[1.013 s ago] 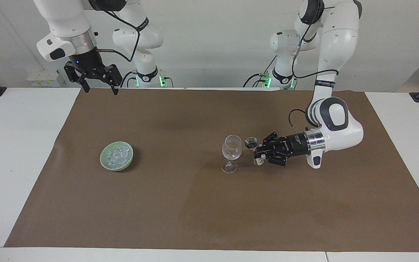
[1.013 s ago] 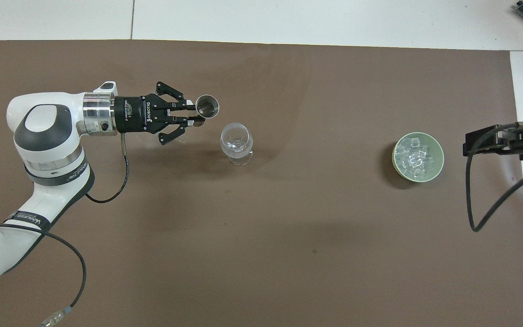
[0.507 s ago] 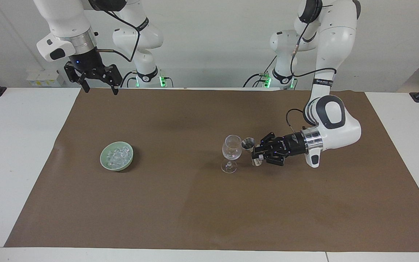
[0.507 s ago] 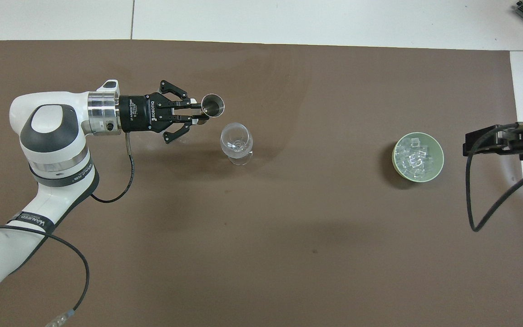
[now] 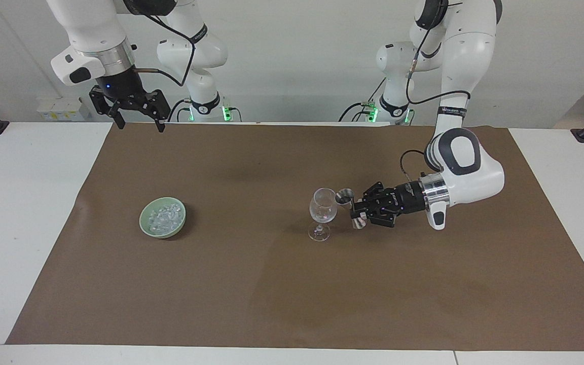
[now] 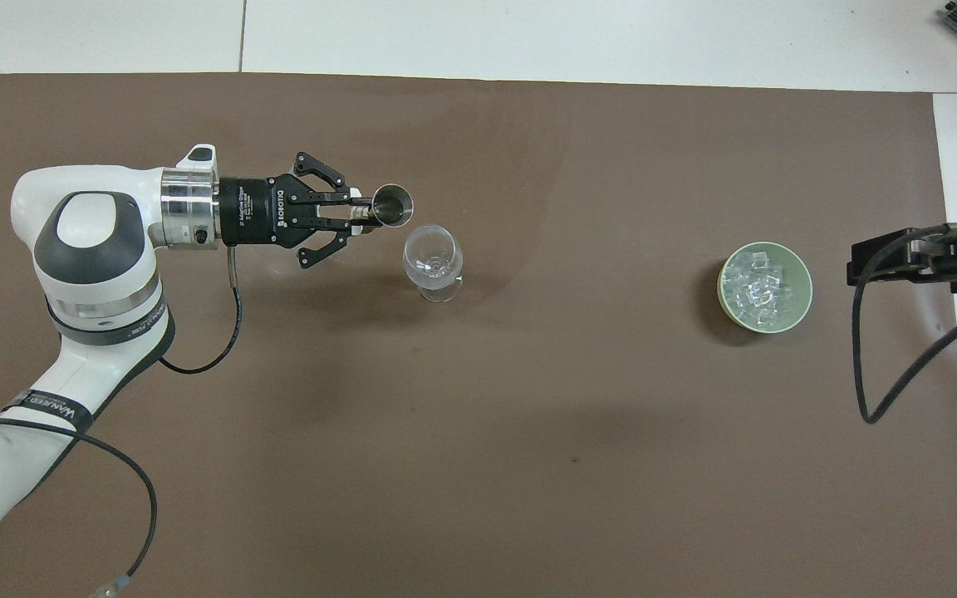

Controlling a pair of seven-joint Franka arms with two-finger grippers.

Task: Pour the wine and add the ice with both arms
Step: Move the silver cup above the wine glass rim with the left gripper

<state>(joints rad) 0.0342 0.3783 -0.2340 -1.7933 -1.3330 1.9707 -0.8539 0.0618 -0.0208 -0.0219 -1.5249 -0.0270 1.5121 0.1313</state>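
A clear stemmed wine glass point(image 5: 322, 211) point(image 6: 433, 262) stands upright on the brown mat. My left gripper point(image 5: 357, 209) point(image 6: 360, 216) lies level just beside it, shut on the waist of a small metal jigger point(image 5: 348, 202) point(image 6: 389, 206). The jigger's mouth is close to the glass rim, a little tilted toward it. Ice point(image 5: 165, 216) point(image 6: 759, 286) fills a pale green bowl point(image 5: 145, 223) point(image 6: 802, 303) toward the right arm's end of the table. My right gripper point(image 5: 139, 124) point(image 6: 894, 262) hangs open high over the mat's edge by the robots, waiting.
The brown mat point(image 5: 292, 284) point(image 6: 528, 432) covers most of the white table point(image 5: 23, 203). A black cable point(image 6: 902, 365) loops down from the right arm. No wine shows in the glass.
My left gripper has barely moved, still holding the jigger close to the wine glass. The right arm has not moved.
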